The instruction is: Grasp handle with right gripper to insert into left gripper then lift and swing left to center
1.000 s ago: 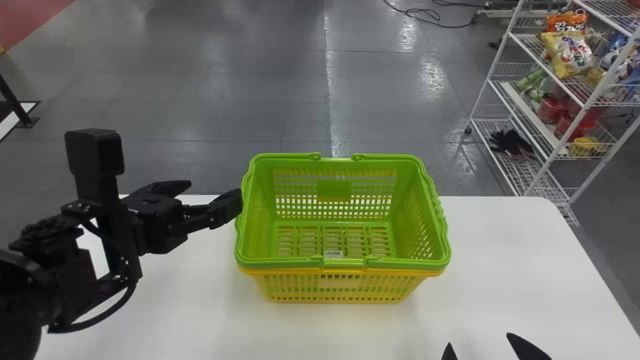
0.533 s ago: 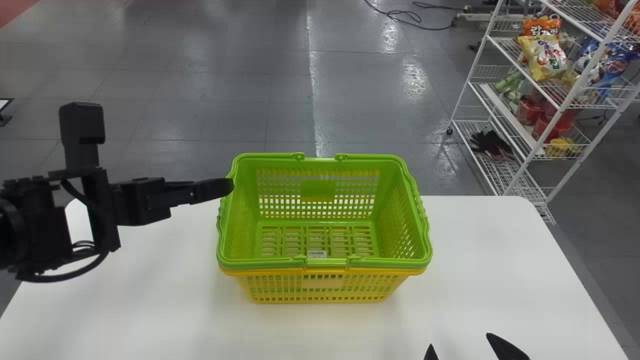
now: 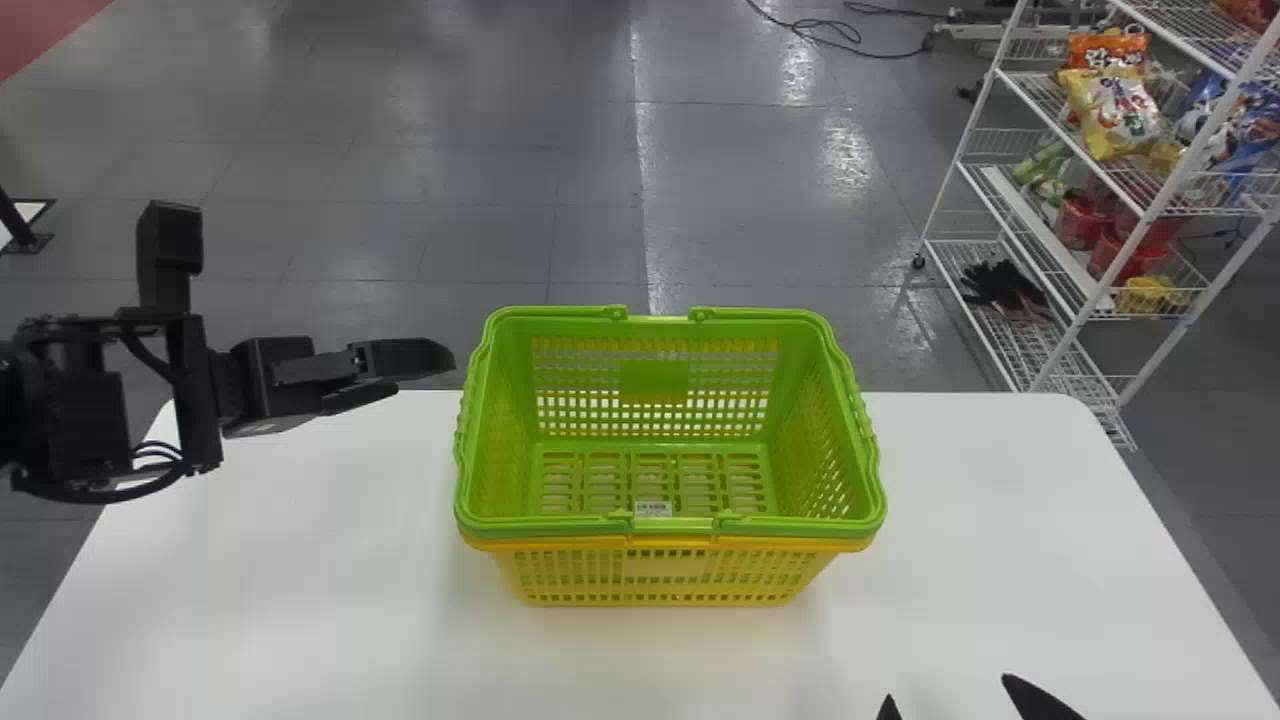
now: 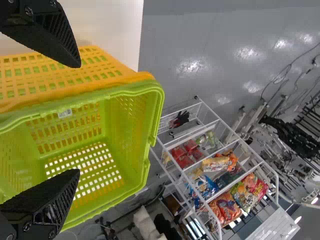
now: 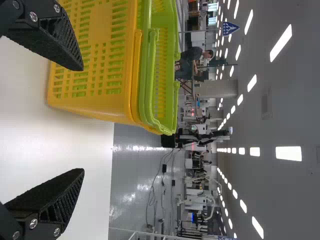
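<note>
The green basket (image 3: 805,425) is nested in the yellow basket (image 3: 665,580) on the white table, handles folded along its rim. Just left of its rear left corner is my left gripper (image 3: 425,373), open. In the left wrist view, the spread fingers of my left gripper (image 4: 79,118) face the green basket (image 4: 130,120), the gap between them over its opening. At the table's front, right of the baskets, stands my right gripper (image 3: 947,688), open. In the right wrist view my right gripper (image 5: 83,119) holds nothing, beside the yellow basket (image 5: 92,102).
The white table (image 3: 1010,520) extends on both sides of the baskets. Beyond its far right edge stands a white wire shelf (image 3: 1020,340) with snack bags (image 3: 1115,105). Grey floor lies behind the table, with black cables (image 3: 835,35) on it.
My left arm has shifted up and leftward in the head view, its wrist turned, and its fingertips have drawn back from the basket's left rim. The head view has swung sideways. The baskets stay put on the table.
</note>
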